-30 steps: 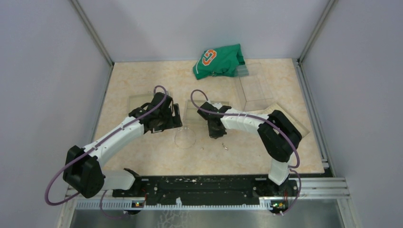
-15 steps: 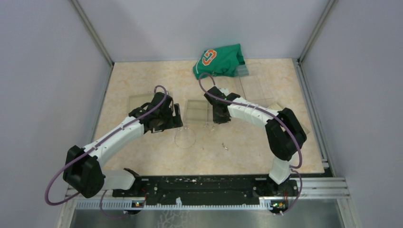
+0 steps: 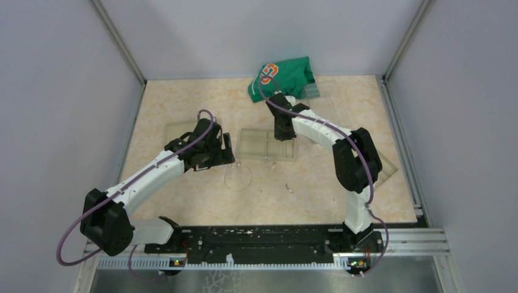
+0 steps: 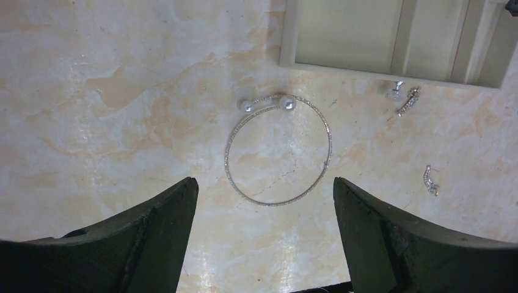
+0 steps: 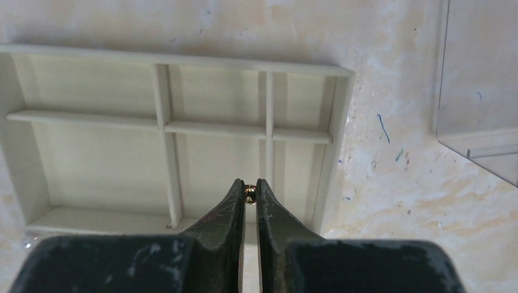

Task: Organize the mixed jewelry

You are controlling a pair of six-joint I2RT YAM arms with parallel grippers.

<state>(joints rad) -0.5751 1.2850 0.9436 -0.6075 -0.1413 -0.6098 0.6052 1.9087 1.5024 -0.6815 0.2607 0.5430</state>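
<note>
A tiny gold-coloured bead [image 5: 249,191] is pinched between the pressed-together fingertips of the right gripper [image 5: 249,182]. This gripper is held above the clear compartmented box [image 5: 183,60], by the divider next to its narrow end column. Which compartment lies beneath the bead cannot be told.

The left gripper [image 4: 264,181] is spread wide with nothing held, and is positioned to the left of the box, above the marbled beige table [image 3: 183,201].

A thin silvery hoop [image 4: 286,104] with two pearl-like ends is laid flat on the table just off the near-left corner of the box. Its pearl ends are turned toward the box, close to the wall but apart from it. One small silvery earring piece [image 4: 408,101] is seen just beside the near wall of the box. A second earring bit [image 4: 431,180] is found farther out on the same near side, well apart from the box.

A green cloth with orange logo [image 3: 282,78] is bunched beyond the far side of the box. A clear plastic lid [image 5: 482,85] is laid to the right of the box, apart from it
</note>
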